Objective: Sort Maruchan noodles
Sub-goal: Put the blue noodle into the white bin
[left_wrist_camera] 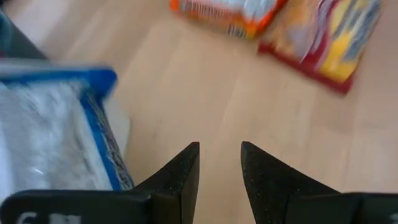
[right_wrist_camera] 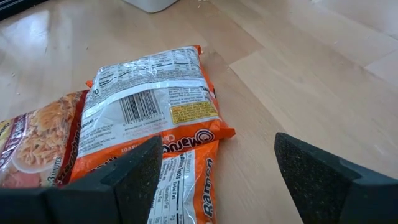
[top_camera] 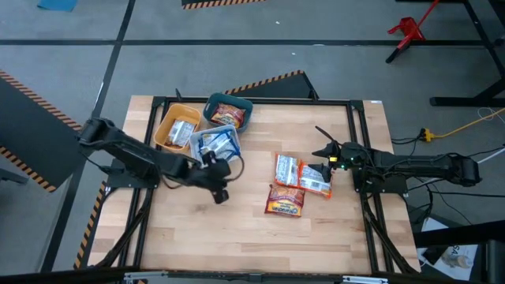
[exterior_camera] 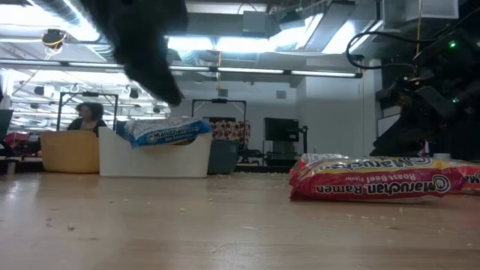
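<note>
Three Maruchan packets lie flat on the table right of centre: an orange-silver one (top_camera: 288, 170), its back side up (right_wrist_camera: 149, 99), an orange one (top_camera: 316, 183) and a red one (top_camera: 286, 202) (exterior_camera: 375, 180). More packets sit in the bins: blue-white ones in the white bin (top_camera: 215, 143) (exterior_camera: 165, 131), one in the yellow bin (top_camera: 177, 128) and a red one in the teal bin (top_camera: 229, 113). My left gripper (top_camera: 221, 195) (left_wrist_camera: 221, 149) hovers just near of the white bin, narrowly open and empty. My right gripper (top_camera: 322, 158) (right_wrist_camera: 217, 155) is wide open over the orange packets and holds nothing.
The three bins cluster at the table's far left-centre. A black frame (top_camera: 359, 142) runs around the tabletop. Bare wood lies along the near half (top_camera: 252, 241). In the low view, a person (exterior_camera: 88, 116) sits in the room beyond the yellow bin.
</note>
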